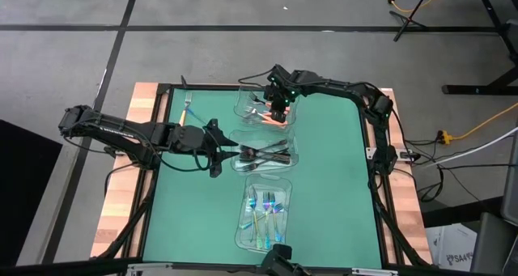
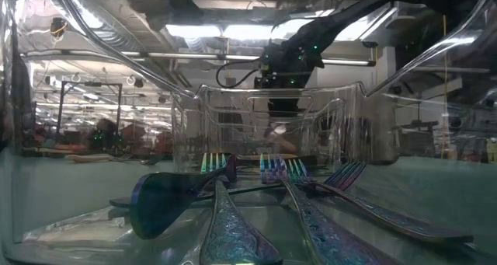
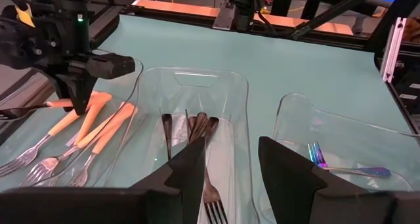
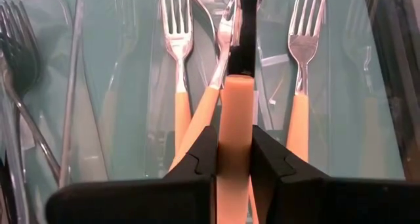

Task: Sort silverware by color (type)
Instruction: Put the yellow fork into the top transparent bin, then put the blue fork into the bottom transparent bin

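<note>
Orange-handled fork point(image 4: 235, 129) sits clamped in our right gripper point(image 4: 235, 159) above the far container point(image 1: 245, 108) (more forks inside); our left gripper point(image 3: 226, 163) hangs parted over the dark forks point(image 3: 197, 129).

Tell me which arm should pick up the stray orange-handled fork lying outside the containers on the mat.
Left. The stray fork lies on its side; the left gripper is open and empty. The right gripper is shut on an orange-handled fork over the far container.

Grey tiled floor point(image 1: 73, 57), yellow cable point(image 1: 477, 124), ceiling strip lights point(image 2: 194, 32)
</note>
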Controlling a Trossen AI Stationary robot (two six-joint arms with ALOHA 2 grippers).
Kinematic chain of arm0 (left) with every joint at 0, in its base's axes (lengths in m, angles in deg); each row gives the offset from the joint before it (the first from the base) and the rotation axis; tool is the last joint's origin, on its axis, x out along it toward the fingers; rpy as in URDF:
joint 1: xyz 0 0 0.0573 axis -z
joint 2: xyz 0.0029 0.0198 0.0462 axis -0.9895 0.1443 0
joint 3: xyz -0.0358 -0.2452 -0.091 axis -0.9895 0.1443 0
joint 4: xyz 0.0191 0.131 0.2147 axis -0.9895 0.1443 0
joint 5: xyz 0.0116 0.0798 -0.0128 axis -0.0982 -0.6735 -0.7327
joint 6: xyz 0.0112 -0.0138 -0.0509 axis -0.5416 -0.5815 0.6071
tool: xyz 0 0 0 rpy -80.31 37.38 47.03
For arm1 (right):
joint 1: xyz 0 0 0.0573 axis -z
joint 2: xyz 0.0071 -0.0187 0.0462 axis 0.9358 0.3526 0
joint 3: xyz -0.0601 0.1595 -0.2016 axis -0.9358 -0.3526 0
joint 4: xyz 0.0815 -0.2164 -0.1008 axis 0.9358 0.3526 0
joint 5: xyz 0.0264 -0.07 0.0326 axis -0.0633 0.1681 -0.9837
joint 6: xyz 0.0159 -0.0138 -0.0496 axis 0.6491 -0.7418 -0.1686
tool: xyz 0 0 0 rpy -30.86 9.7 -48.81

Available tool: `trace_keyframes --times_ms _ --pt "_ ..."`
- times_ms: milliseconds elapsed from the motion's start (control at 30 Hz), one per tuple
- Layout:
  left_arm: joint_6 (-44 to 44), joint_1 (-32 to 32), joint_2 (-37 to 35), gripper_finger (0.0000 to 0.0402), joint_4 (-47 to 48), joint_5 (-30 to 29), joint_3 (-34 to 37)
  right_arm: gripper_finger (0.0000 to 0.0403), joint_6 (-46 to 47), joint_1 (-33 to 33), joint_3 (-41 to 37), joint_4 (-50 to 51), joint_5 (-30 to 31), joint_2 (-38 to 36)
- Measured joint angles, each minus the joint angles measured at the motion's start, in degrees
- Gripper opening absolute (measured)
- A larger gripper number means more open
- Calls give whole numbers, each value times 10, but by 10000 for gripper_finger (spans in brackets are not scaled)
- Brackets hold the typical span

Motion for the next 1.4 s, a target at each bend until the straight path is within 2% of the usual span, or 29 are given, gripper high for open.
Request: trace_keyframes --times_ms 433,567,733,933,1233,1400 --pt "1 0 0 136 24 -4 0 38 0 0 0 0 0 0" --pt "14 0 0 136 37 -7 0 64 0 0 0 0 0 0" --pt "16 0 0 136 61 -42 0 105 0 0 0 0 0 -1" --pt "16 -4 0 136 92 -87 0 121 0 0 0 0 0 -1" --pt "14 -69 0 136 112 -91 0 122 2 -1 0 6 -1 -7" --pt "-18 -118 0 136 112 -54 0 122 3 -1 0 35 -3 -44"
